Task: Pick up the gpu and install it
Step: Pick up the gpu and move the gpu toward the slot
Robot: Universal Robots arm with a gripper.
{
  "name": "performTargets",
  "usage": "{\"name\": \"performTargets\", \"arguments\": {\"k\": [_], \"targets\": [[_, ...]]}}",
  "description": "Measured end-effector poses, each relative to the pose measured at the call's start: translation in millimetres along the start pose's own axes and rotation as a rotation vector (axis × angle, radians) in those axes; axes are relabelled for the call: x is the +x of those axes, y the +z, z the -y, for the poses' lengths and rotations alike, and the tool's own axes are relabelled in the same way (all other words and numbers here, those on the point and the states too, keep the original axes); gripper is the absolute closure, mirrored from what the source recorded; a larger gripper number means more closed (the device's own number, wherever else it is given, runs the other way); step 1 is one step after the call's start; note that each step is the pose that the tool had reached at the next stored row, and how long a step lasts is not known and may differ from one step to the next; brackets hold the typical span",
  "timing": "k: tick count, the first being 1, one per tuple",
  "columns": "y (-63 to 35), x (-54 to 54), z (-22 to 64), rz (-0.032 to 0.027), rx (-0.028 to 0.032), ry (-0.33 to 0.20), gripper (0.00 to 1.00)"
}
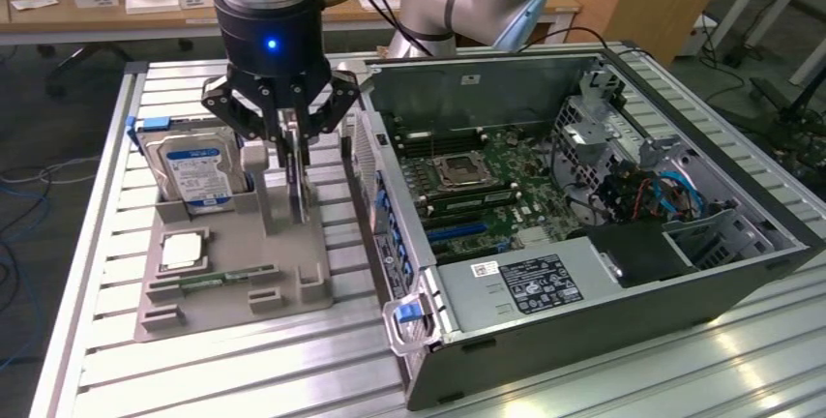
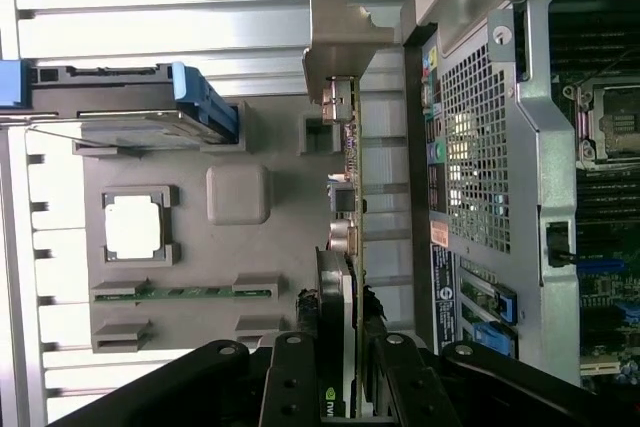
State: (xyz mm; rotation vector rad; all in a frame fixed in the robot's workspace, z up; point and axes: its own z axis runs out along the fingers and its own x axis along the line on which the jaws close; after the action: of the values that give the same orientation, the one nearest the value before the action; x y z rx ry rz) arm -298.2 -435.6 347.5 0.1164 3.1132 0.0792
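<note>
Gripper point(image 1: 296, 150) clenched on the gpu point(image 2: 335, 287) — upright above the grey tray point(image 1: 239, 290).

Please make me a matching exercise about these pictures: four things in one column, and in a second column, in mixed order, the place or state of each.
Things:
1. gpu
2. hard drive
3. memory stick
4. case

Places or states:
A. green, low in a slot of the tray
B. open, with the board showing
C. upright between the fingers
D. upright in the tray, blue label

Pairs: 1-C, 2-D, 3-A, 4-B
</note>
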Motion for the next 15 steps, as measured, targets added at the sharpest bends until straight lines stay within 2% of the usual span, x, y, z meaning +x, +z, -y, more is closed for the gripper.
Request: {"name": "performTargets", "arguments": {"k": [8,15], "targets": [[-0.4,0.0,0.0,-0.0003,0.0002,0.000,0.73],[-5.7,-0.1,-0.3,-0.0002,0.0002,0.000,0.73]]}}
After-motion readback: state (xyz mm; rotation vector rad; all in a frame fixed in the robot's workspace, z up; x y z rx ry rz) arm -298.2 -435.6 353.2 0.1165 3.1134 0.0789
